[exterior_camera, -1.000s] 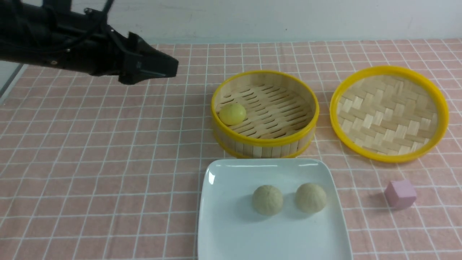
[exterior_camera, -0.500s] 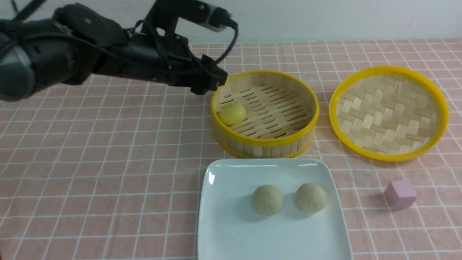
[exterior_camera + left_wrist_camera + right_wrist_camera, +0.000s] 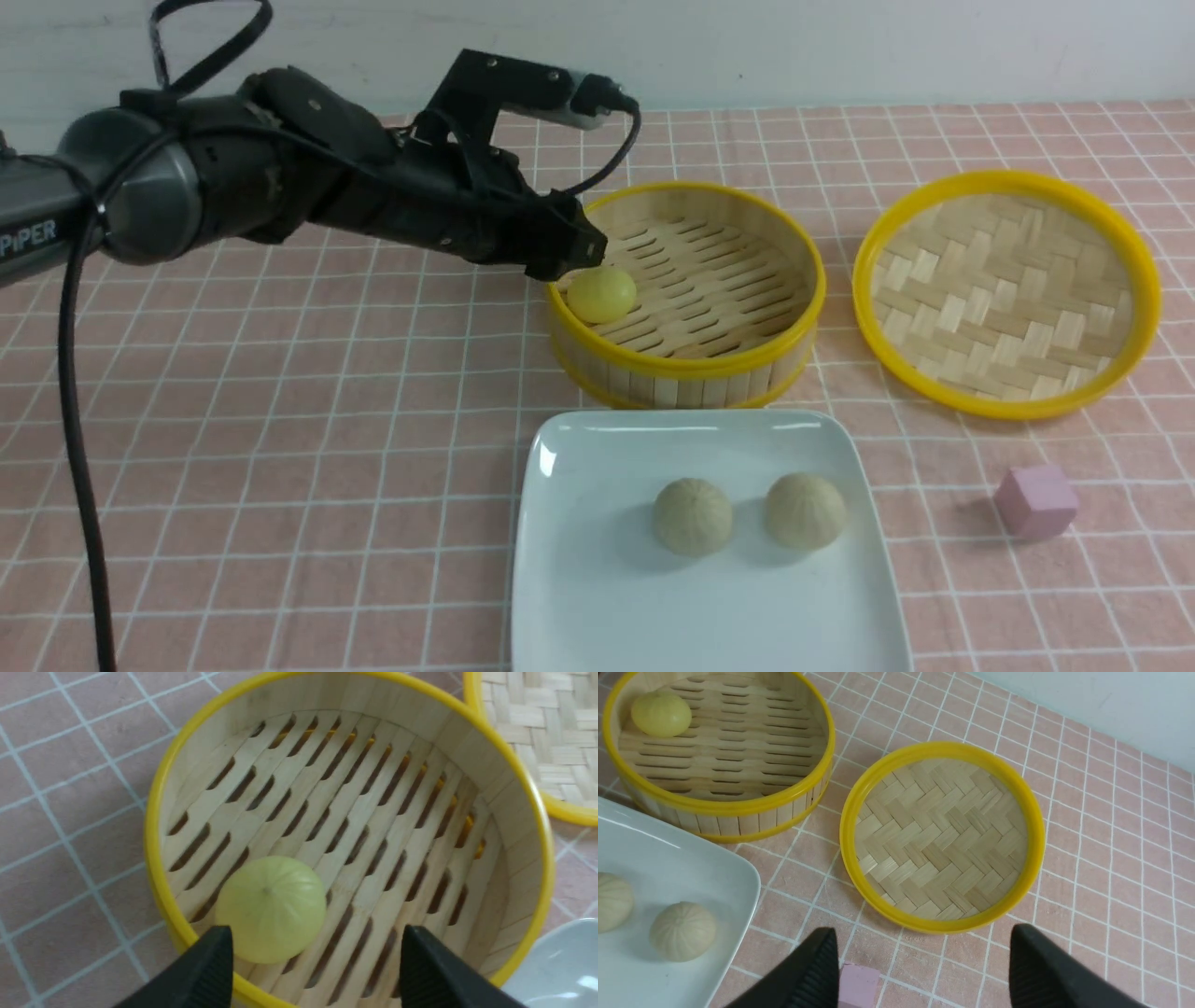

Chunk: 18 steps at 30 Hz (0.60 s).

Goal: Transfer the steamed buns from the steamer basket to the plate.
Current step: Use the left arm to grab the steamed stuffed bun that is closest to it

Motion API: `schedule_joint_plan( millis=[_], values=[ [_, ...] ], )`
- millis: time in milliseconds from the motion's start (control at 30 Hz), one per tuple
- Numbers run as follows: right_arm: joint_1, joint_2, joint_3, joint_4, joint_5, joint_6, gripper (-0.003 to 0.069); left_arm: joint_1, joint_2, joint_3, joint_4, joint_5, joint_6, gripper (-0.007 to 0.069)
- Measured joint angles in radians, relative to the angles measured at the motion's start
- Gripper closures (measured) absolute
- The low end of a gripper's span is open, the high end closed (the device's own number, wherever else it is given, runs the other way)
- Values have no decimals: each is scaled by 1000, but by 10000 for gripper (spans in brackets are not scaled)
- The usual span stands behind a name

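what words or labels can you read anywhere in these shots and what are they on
"PiPER": white letters on the grey link of the left arm, at the edge of the front view; its start may be cut off.
No other text can be seen: the steamer basket, the plate, the woven tray and the pink cube show no markings.
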Motion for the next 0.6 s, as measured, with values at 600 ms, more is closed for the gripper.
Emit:
schedule_joint_plan(
  millis=[600],
  values=[
    [0,0,0,0,1,0,174,-12,-95,-273,597,345,-473,200]
  ],
)
